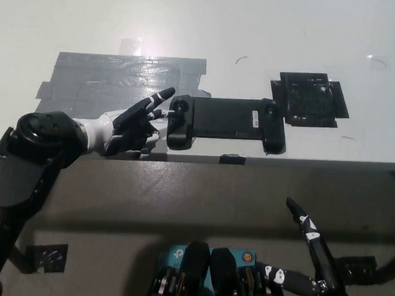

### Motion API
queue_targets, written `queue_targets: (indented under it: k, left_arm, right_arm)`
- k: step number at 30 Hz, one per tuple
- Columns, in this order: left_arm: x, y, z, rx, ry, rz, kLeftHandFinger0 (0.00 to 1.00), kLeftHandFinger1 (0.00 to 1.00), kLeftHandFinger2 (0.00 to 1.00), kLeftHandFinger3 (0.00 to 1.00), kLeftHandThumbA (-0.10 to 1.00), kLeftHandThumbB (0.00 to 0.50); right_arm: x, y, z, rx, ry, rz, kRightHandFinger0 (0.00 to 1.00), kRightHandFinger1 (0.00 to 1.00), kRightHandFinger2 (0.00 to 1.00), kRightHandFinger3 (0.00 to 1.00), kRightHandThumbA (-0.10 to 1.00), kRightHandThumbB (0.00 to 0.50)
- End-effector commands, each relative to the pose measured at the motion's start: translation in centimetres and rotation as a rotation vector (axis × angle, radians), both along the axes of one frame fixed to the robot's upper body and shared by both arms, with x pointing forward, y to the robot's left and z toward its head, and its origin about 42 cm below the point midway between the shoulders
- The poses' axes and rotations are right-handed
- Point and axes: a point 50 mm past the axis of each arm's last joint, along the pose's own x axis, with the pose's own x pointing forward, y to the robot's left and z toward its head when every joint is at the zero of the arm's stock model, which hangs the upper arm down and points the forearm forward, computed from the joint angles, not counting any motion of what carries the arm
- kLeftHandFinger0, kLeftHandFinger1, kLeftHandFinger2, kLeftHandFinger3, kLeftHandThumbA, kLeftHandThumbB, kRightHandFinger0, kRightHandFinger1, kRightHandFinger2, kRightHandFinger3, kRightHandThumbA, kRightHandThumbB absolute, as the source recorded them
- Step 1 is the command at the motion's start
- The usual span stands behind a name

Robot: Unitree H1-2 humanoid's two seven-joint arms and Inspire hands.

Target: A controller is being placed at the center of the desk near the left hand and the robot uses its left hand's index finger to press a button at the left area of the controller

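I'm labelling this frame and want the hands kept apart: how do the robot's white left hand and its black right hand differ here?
The white left hand lies up on the pale desk beside the black game controller; the black right hand hangs low at bottom right, off the desk. The left hand has its index finger at the controller's left end and its thumb stretched out above it, with the rest curled; the right hand is near nothing. Both hold nothing.

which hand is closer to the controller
Left. The left hand sits just beside the controller at its left end, its index finger at it. The right hand hangs low off the desk, far below the controller's right end.
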Motion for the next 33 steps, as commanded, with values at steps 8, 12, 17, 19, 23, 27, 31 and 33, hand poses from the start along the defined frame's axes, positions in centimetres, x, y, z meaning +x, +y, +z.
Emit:
queue_targets:
  k: [8,12,17,19,23,27,31,33]
  left_arm:
    - [0.2,0.3,0.5,-0.005,-0.031,-0.008,0.0,0.0,0.08,1.0,1.0,0.45]
    - [0.0,0.5,-0.3,-0.011,-0.018,-0.005,0.0,0.0,0.15,1.0,1.0,0.462]
    - [-0.4,0.6,-1.4,-0.037,0.013,0.007,0.0,0.0,0.16,1.0,1.0,0.465]
    - [-0.8,0.6,-2.1,-0.049,0.037,0.016,0.0,0.0,0.15,1.0,1.0,0.467]
    - [-1.8,0.5,-4.2,-0.053,0.062,0.013,0.03,0.0,0.16,1.0,1.0,0.455]
    - [-2.7,0.4,-6.3,-0.037,0.074,0.016,0.0,0.0,0.15,1.0,1.0,0.462]
    - [-3.4,0.5,-8.4,-0.063,0.12,0.011,0.0,0.0,0.09,1.0,1.0,0.457]
    - [-3.6,0.5,-8.8,-0.073,0.133,0.014,0.0,0.0,0.07,1.0,1.0,0.447]
  right_arm:
    - [0.9,0.2,1.6,0.01,-0.079,0.019,1.0,1.0,1.0,1.0,1.0,0.256]
    - [0.9,0.2,1.6,0.011,-0.074,0.02,1.0,1.0,1.0,1.0,1.0,0.251]
    - [1.0,0.3,1.8,0.014,-0.077,0.02,1.0,1.0,1.0,1.0,1.0,0.249]
    - [0.9,0.4,1.7,0.014,-0.077,0.022,1.0,1.0,1.0,1.0,1.0,0.25]
    - [1.0,0.3,1.6,0.015,-0.076,0.022,1.0,1.0,1.0,1.0,1.0,0.248]
    - [1.1,0.4,1.7,0.015,-0.077,0.021,1.0,1.0,1.0,1.0,1.0,0.254]
    - [1.1,0.3,1.7,0.014,-0.075,0.021,1.0,1.0,1.0,1.0,1.0,0.254]
    - [1.1,0.3,1.8,0.011,-0.071,0.02,1.0,1.0,1.0,1.0,1.0,0.255]
